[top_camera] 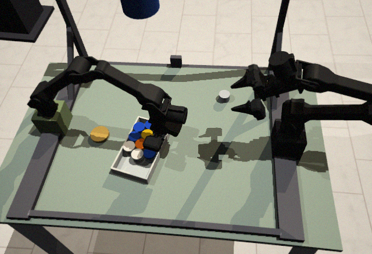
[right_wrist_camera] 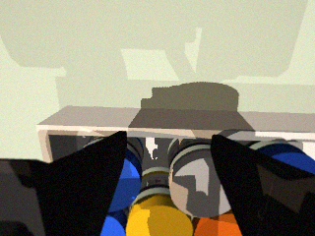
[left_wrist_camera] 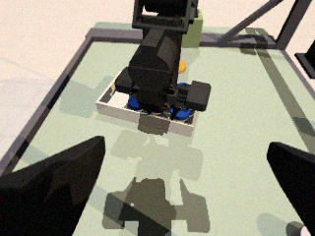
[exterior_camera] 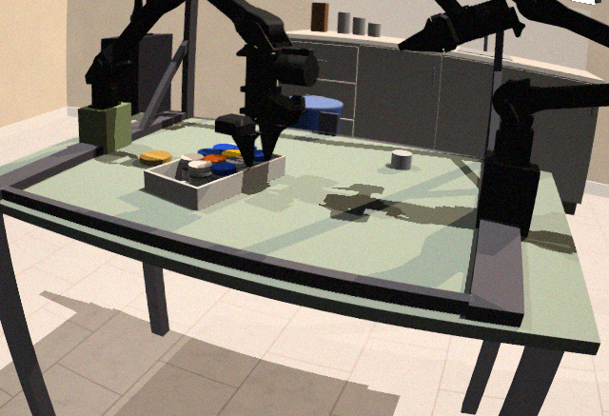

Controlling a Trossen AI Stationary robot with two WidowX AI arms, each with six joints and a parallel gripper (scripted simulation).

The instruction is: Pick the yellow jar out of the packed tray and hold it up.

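The white tray [top_camera: 135,155] holds several jars with blue, grey, orange and yellow caps, all standing caps up. The yellow jar [top_camera: 146,133] stands near the tray's far end; it also shows in the right wrist view [right_wrist_camera: 157,221], next to a grey jar [right_wrist_camera: 197,182] and a blue jar [right_wrist_camera: 125,182]. My right gripper [top_camera: 154,138] points down into the tray with its fingers apart [right_wrist_camera: 167,143], one on each side of the yellow and grey jars, gripping nothing. My left gripper [top_camera: 232,97] is wide open and empty, high in the air far from the tray [left_wrist_camera: 147,114].
An orange-yellow disc [top_camera: 99,133] lies on the table beside the tray. A small grey cylinder [top_camera: 224,95] stands near the left gripper. A green block [top_camera: 52,119] carries the right arm's base. A raised dark rim [top_camera: 150,219] runs around the table.
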